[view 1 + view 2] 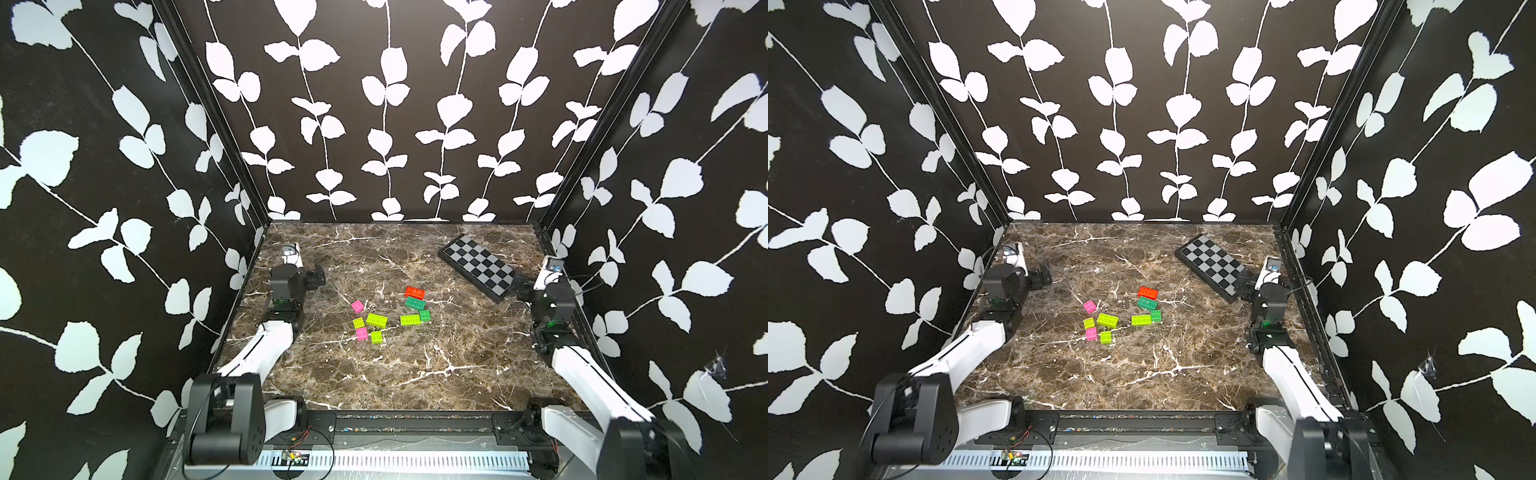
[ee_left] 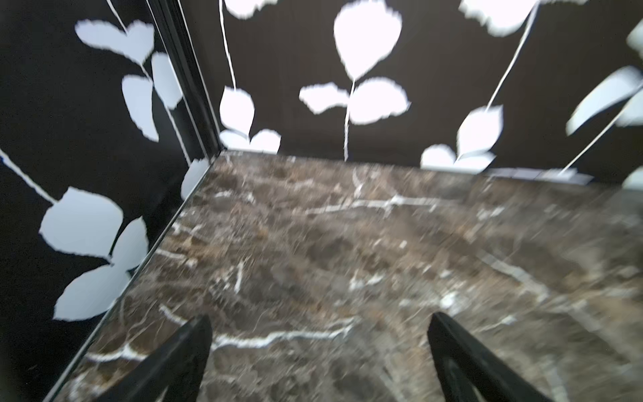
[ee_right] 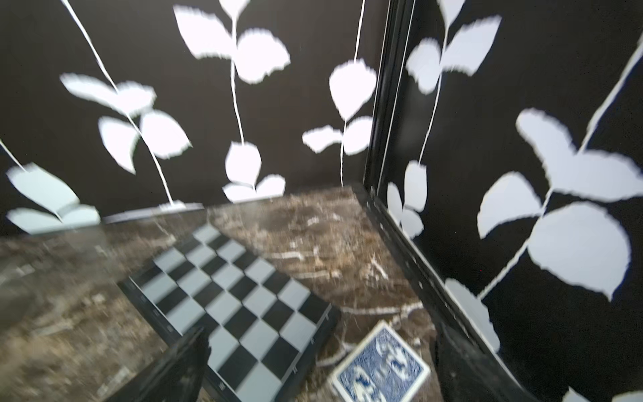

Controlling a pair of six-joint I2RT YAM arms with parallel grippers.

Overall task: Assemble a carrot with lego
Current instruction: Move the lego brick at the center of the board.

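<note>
1. We are seeing no carrot yet: the lego is lying loose between both pincers, well apart from each.
2. The left pincer and the right pincer are standing released and empty.
3. The orange-red brick is perhaps touching the dark green brick, though the view is too small to tell. We are judging all the joining left to do.

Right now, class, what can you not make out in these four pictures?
- Orange-red brick and dark green brick: too small in both top views to tell whether joined.
- Checkered board: right corner hidden by the right gripper in both top views.
- Blue card: cut off by the right wrist view's edge.
- Left gripper: blurred, cut off, left wrist view.
</note>
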